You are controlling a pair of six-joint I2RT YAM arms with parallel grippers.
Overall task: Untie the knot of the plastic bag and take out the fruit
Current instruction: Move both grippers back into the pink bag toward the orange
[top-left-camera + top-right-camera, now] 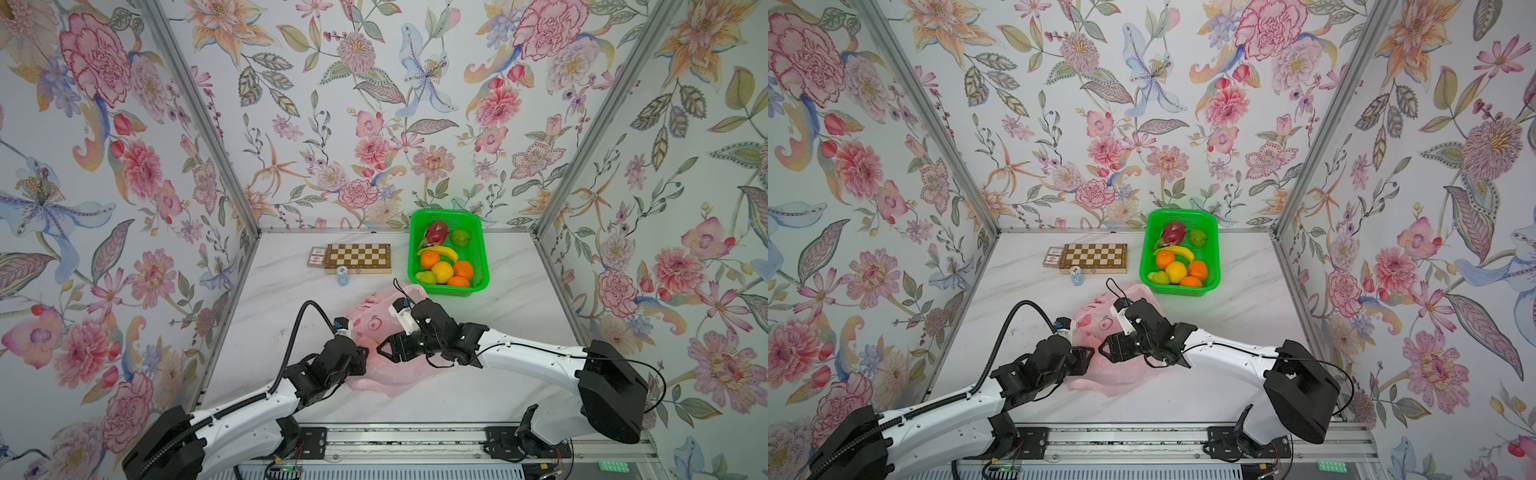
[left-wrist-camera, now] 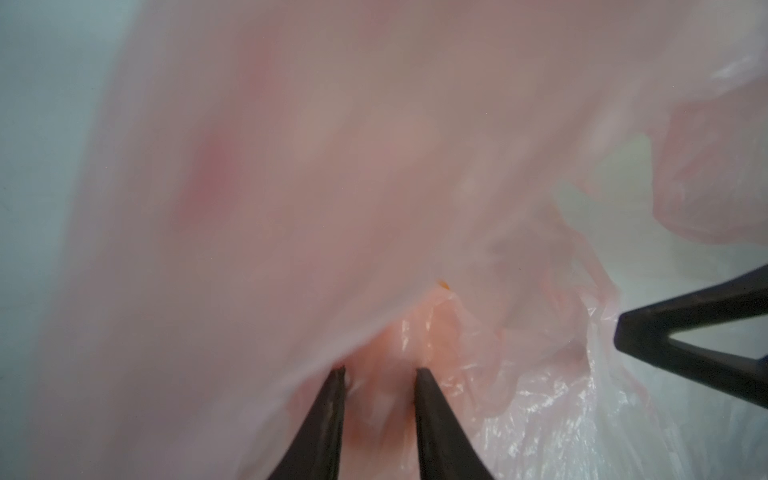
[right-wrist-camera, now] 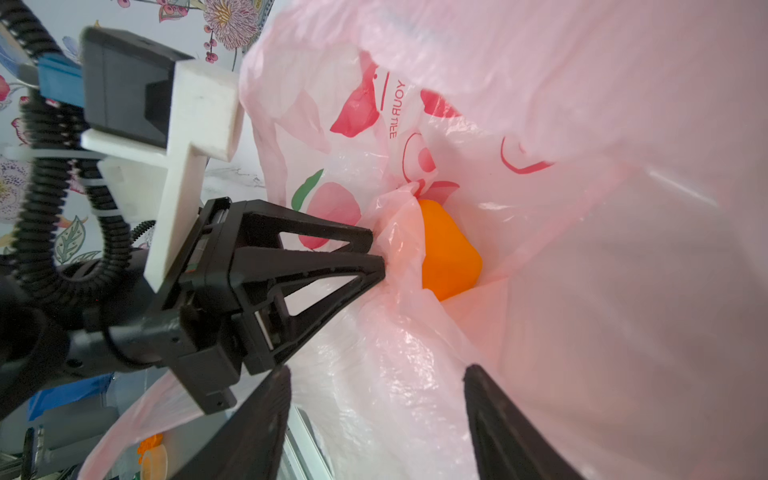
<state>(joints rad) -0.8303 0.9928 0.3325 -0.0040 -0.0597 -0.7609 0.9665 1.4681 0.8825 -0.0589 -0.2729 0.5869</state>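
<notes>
The pale-pink plastic bag (image 1: pixel 370 320) (image 1: pixel 1096 316) lies crumpled mid-table between both arms. My left gripper (image 1: pixel 365 353) (image 2: pixel 379 372) is closing on a fold of its film; in the right wrist view its fingers (image 3: pixel 374 249) sit close together on the bunched plastic. An orange fruit (image 3: pixel 451 253) shows inside the bag mouth just past them. My right gripper (image 1: pixel 381 347) (image 3: pixel 378 370) faces the left one, jaws wide apart over the bag film, holding nothing. The knot shows in no view. More fruit (image 1: pixel 442 271) fills the green basket (image 1: pixel 445 212).
The basket also holds a dragon fruit (image 1: pixel 436 232), oranges and a banana (image 1: pixel 440 251). A chessboard (image 1: pixel 357 257), a card box (image 1: pixel 316 256) and a stack of chips (image 1: pixel 342 275) sit at the back left. Floral walls enclose three sides.
</notes>
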